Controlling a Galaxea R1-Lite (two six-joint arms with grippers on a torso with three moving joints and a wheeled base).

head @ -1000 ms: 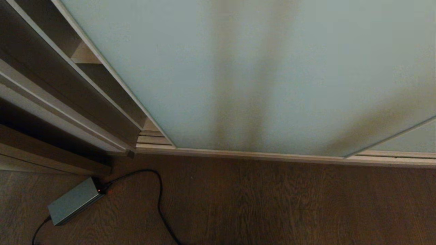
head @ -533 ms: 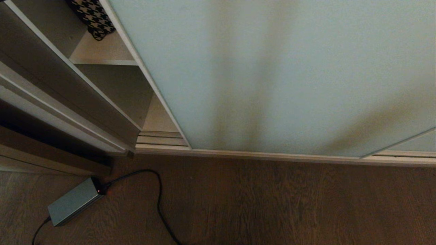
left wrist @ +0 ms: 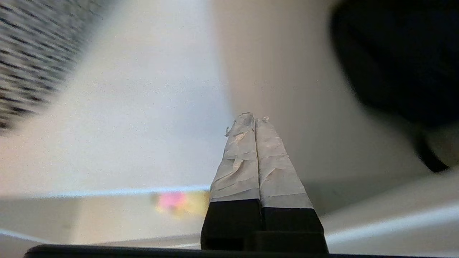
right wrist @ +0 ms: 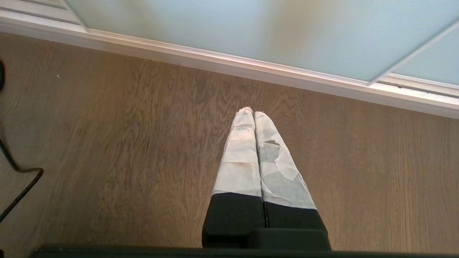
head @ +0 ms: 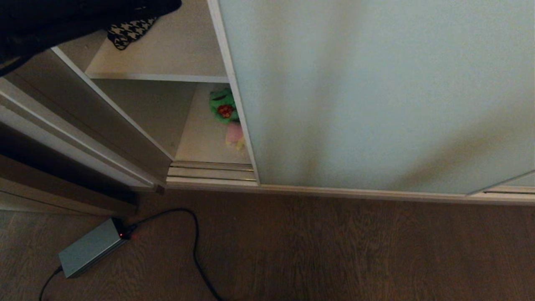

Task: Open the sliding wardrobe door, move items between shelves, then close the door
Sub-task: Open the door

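Head view, left to right. Upper left of frame: left arm as a dark mass over the wardrobe opening. Left hand is seen in the left wrist view only: fingers pressed together, nothing between them, touching nothing visible, pale wardrobe interior behind. Lower left: grey power brick with black cable on the brown wood floor. Upper shelf at upper centre-left, a houndstooth fabric item at its back. Lower shelf below it carries a green plush and a pale yellow-pink plush, both touching the door's edge line, partly hidden. Sliding wardrobe door fills centre to right of frame, partly open. Right hand, right wrist view: fingers pressed together, empty, above the floor near the door's bottom rail.
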